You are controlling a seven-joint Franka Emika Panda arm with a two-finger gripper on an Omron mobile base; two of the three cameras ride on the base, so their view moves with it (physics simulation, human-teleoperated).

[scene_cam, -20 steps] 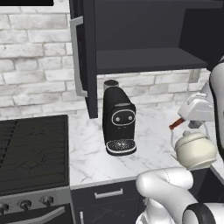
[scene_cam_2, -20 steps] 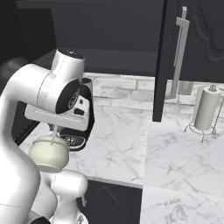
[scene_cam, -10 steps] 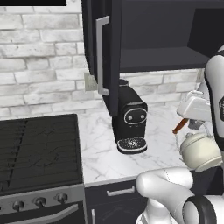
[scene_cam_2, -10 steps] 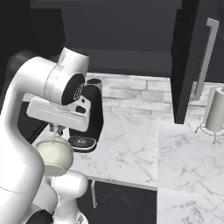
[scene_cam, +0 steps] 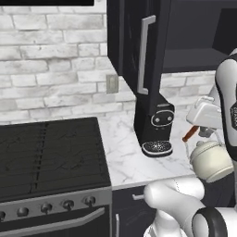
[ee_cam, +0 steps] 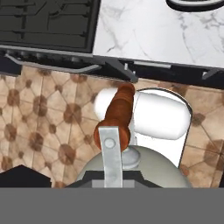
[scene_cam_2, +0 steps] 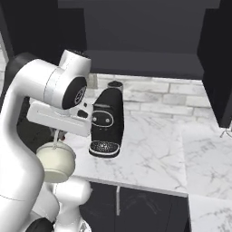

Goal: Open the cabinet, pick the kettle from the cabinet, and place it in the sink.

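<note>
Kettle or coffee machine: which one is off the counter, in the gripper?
The cream kettle, hanging from the shut gripper by its brown handle; the black coffee machine stands on the counter.

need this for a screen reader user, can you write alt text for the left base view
A white robot arm holds a cream-white kettle by its reddish-brown handle, the gripper shut on it, above the front edge of a marble counter. Behind it a black coffee machine stands under an open black cabinet, with a black stove at left.
</note>
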